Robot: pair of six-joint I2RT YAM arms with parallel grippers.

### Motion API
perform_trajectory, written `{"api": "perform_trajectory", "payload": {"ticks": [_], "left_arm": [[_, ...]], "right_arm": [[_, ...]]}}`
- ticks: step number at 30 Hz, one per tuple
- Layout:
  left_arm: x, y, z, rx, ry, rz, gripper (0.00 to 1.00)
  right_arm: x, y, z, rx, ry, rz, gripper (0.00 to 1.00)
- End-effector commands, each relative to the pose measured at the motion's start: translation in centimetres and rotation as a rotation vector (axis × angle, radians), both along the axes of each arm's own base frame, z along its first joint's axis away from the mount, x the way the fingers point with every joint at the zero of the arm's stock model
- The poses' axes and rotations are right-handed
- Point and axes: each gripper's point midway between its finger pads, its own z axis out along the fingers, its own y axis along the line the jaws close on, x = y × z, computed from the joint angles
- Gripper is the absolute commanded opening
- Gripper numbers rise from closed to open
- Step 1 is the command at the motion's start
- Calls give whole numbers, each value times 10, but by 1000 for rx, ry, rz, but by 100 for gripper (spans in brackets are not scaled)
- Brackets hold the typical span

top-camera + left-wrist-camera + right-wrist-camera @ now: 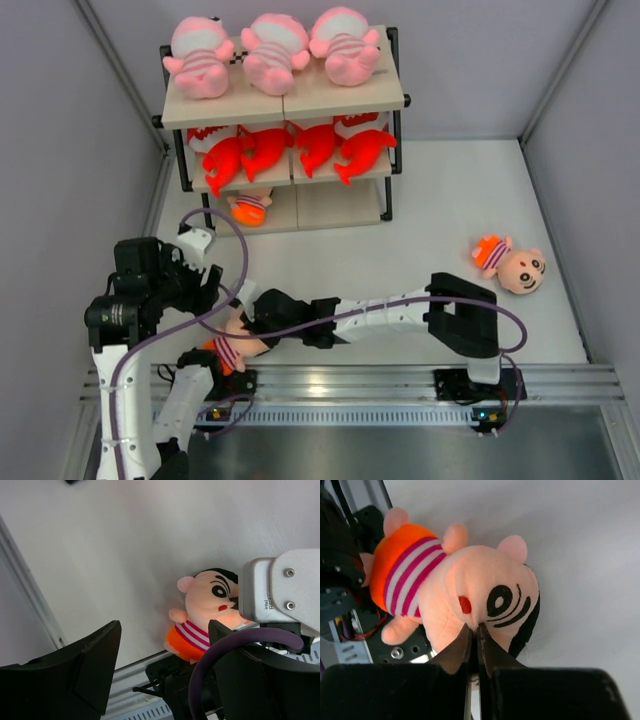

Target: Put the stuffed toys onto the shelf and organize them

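Left gripper [165,630] at 8 o'clock is spread wide, nothing in it. Just right of it, at 7 o'clock over the rail [400,380], the boy [470,590] is held by the right gripper [475,632], which is clenched on what looks like only a small pinch of cheek fabric. That big head could swing and slip free on the way to the shelf [370,97] at 12, or snag the cable [244,255]. Peach face, black hair, striped shirt, orange shorts.

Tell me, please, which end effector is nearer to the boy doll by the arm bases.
Right. The right end effector is pinched shut on the boy doll, at its face; the left end effector hangs open, clear of it.
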Motion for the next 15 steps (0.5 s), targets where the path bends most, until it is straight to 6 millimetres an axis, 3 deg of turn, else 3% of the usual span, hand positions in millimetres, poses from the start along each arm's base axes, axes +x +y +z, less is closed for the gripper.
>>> {"api": "perform_trajectory", "payload": {"ticks": [1, 3, 4, 6, 7, 9, 10, 14, 15], "left_arm": [[23, -19, 11, -34, -101, -159, 76], [14, -32, 10, -35, -103, -298, 77], [10, -45, 13, -78, -119, -379, 77], [5, -54, 12, -78, -133, -479, 78], [4, -58, 11, -89, -136, -513, 79], [4, -67, 13, -111, -159, -581, 79], [4, -69, 14, -120, -163, -598, 80], [1, -81, 21, -160, -197, -680, 81], [0, -84, 23, -169, -207, -708, 81]], "right_arm": [[-38, 3, 100, 237, -203, 316, 0], [-23, -19, 104, 224, -358, 374, 0], [-20, -33, 131, 262, -480, 418, 0], [-18, -52, 133, 275, -558, 510, 0], [-17, -63, 152, 307, -656, 566, 0], [-13, -76, 158, 331, -717, 664, 0], [-10, -81, 169, 340, -802, 706, 0], [-4, -86, 182, 324, -848, 829, 0], [0, -86, 194, 333, -861, 843, 0]]}}
